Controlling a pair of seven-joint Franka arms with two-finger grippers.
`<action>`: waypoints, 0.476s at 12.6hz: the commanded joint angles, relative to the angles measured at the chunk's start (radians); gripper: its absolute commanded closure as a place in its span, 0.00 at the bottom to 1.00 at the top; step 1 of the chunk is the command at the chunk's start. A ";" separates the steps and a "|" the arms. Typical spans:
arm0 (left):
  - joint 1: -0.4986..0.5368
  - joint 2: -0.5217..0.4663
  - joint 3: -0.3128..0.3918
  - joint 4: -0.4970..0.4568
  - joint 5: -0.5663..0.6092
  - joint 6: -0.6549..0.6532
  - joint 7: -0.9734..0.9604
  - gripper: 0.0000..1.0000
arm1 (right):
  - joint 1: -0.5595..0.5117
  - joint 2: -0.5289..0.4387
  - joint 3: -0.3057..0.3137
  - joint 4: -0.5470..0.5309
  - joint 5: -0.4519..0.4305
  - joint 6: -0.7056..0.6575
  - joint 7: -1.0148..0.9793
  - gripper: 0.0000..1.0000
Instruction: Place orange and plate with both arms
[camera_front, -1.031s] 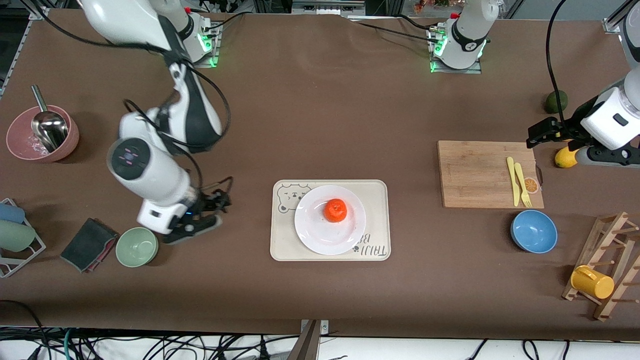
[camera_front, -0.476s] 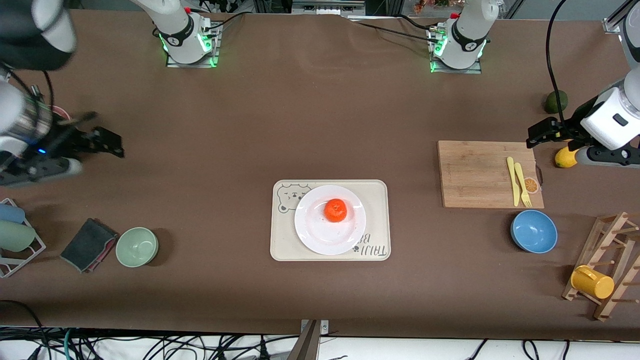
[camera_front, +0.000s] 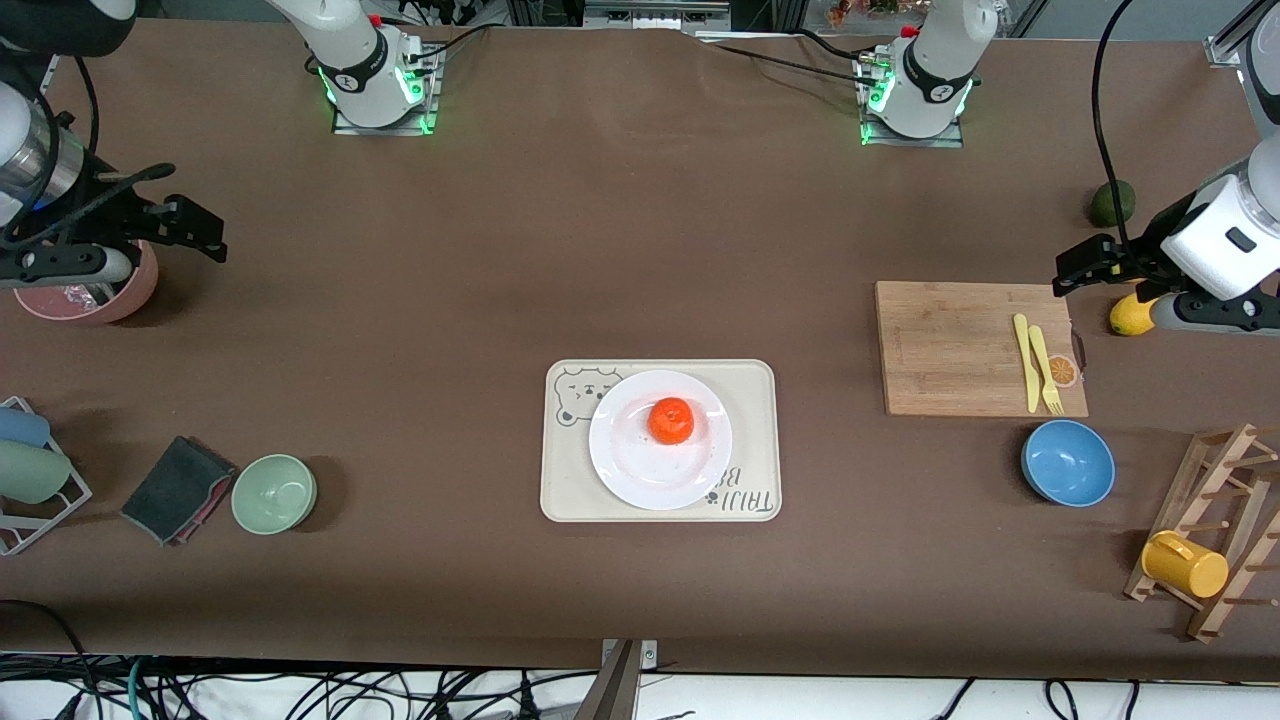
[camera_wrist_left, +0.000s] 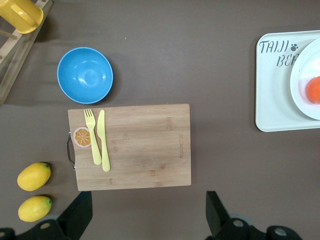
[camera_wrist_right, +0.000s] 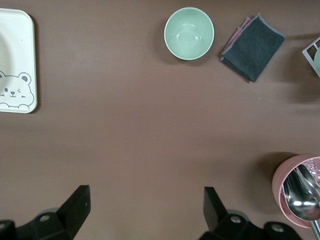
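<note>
The orange (camera_front: 670, 420) sits in the middle of the white plate (camera_front: 640, 470), which rests on the cream bear-print tray (camera_front: 560, 490) at the table's centre. In the left wrist view the plate (camera_wrist_left: 302, 75) and a part of the orange (camera_wrist_left: 315, 90) show at the frame's edge. My right gripper (camera_front: 200, 232) is open and empty, up over the table beside the pink bowl (camera_front: 125, 295); it is also open in its wrist view (camera_wrist_right: 145, 210). My left gripper (camera_front: 1078, 265) is open and empty, waiting over the table by the cutting board's corner; it also shows in its wrist view (camera_wrist_left: 147, 215).
A wooden cutting board (camera_front: 950, 345) carries a yellow knife and fork. Nearby are a blue bowl (camera_front: 1068, 462), lemons (camera_wrist_left: 34, 176), a dark green fruit (camera_front: 1111, 203) and a wooden rack with a yellow cup (camera_front: 1185, 563). A green bowl (camera_front: 274, 493) and grey cloth (camera_front: 178, 488) lie toward the right arm's end.
My right arm has swung away from beside the green bowl and tray to the right arm's end of the table, by the pink bowl. The left arm, orange and plate have not moved.
</note>
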 joint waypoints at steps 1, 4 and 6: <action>-0.001 -0.011 0.005 -0.010 -0.015 0.008 0.016 0.00 | -0.026 -0.039 0.020 -0.014 -0.006 0.007 0.007 0.00; -0.001 -0.011 0.005 -0.010 -0.015 0.008 0.016 0.00 | -0.031 -0.033 -0.017 0.009 0.007 -0.042 -0.001 0.00; -0.001 -0.011 0.005 -0.010 -0.015 0.008 0.016 0.00 | -0.029 -0.006 -0.049 0.017 0.017 -0.073 -0.008 0.00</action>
